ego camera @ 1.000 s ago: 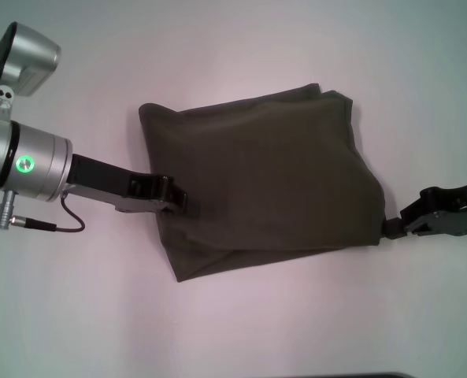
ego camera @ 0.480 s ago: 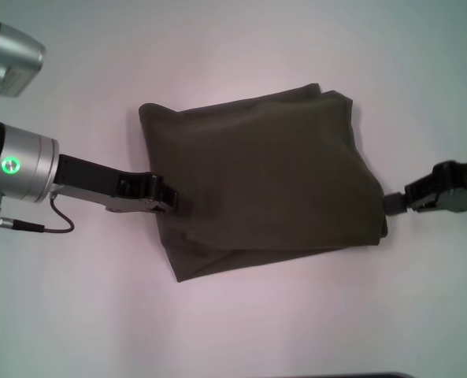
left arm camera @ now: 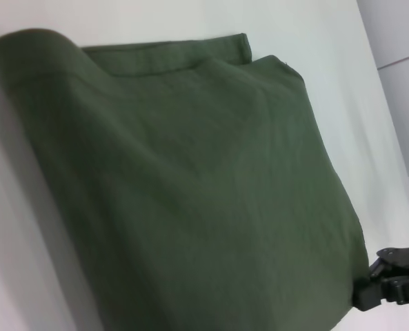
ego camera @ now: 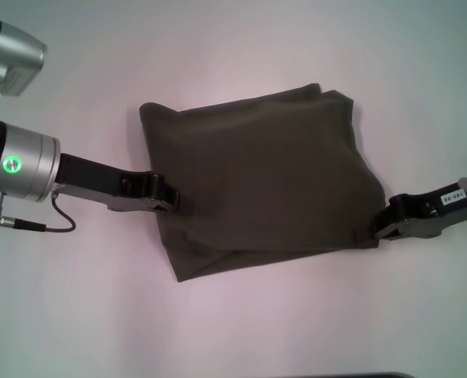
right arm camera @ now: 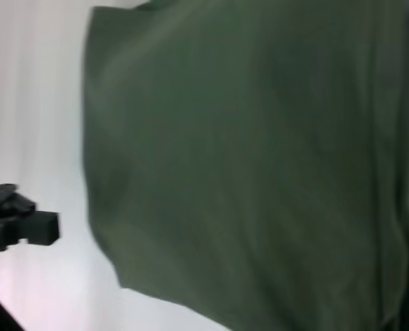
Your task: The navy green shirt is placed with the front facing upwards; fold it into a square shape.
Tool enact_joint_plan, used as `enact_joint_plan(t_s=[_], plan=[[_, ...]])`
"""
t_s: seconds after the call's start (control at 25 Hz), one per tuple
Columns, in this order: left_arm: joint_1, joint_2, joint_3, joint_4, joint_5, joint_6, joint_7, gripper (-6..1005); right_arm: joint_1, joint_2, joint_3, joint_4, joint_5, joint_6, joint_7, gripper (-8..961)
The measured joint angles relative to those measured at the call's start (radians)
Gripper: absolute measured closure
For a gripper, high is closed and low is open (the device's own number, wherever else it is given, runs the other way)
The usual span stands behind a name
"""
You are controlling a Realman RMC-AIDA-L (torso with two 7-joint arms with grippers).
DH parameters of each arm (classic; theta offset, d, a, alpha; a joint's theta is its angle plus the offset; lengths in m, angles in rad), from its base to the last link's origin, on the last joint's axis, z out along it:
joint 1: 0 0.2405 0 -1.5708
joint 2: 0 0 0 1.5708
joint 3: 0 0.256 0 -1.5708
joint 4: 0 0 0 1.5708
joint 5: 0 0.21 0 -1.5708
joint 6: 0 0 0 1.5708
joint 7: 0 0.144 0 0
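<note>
1. Fingers: the left gripper (ego camera: 178, 201) is shut, tips sit against the left edge of the navy green shirt (ego camera: 265, 185); can't tell if they pinch cloth.
2. Right gripper (ego camera: 372, 231) tips meet the shirt's lower right corner; grip unclear too.
3. Shirt lies folded into a rough square, plain side up, mid-table (ego camera: 233, 47).
4. A lower layer sticks out along the near edge.

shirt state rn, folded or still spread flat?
Folded. The navy green shirt lies as a roughly square bundle, plain back outward, with a lower layer protruding along its near edge. No sleeves, collar or lettering show.
</note>
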Motion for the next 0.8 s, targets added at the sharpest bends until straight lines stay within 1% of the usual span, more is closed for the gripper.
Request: enact_joint_plan(t_s=[0.32,0.4,0.48,0.56,0.68,0.8], plan=[[0.002,-0.001,0.0,0.008,0.004,-0.007,0.0,999,-0.003,-0.008,0.007,-0.006,-0.014,0.022,0.026,947],[0.002,0.0,0.0,0.007,0.003,-0.006,0.0,999,0.0,-0.009,0.011,-0.01,-0.01,-0.001,0.017,947],[0.002,0.001,0.0,0.003,0.003,-0.004,-0.001,999,0.0,-0.012,0.029,-0.04,0.011,-0.058,0.0,948],[0.001,0.002,-0.001,0.0,0.003,-0.001,-0.002,999,-0.005,-0.018,0.058,-0.097,0.054,-0.133,-0.015,948],[-0.003,0.006,-0.015,-0.002,0.002,0.004,-0.001,999,-0.01,-0.035,0.11,-0.167,0.127,-0.216,-0.03,947],[-0.01,0.014,-0.053,-0.016,0.0,0.032,0.006,999,-0.01,-0.071,0.164,-0.2,0.233,-0.267,-0.043,946]])
